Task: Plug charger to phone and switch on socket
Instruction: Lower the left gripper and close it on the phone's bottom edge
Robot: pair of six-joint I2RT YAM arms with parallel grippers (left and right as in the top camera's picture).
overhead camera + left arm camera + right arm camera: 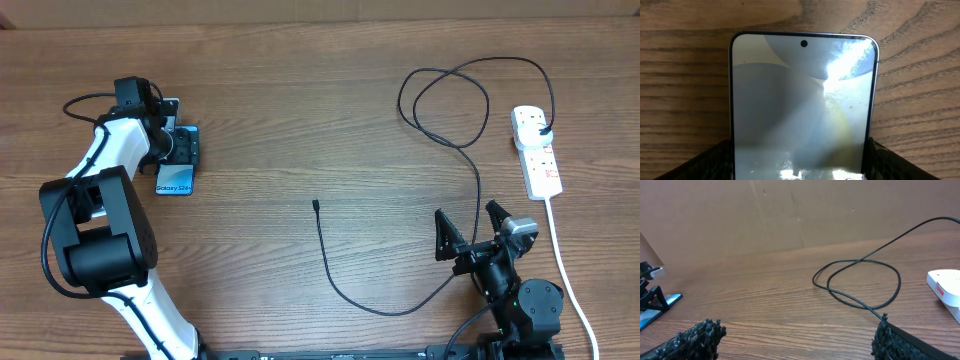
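Straddling phone (174,181), left jaws wide, grip unclear; phone long axis runs near-far; right jaws spread.

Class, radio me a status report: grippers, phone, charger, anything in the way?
Left gripper astride phone, grip unclear. Right gripper open, empty. Charger tip loose mid-table, apart from phone; plug in power strip. Nothing between them.

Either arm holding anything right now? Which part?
Right gripper: open, nothing held. Left gripper: its fingers flank the phone on its two long edges, but the pictures do not show whether they are clamped on it.
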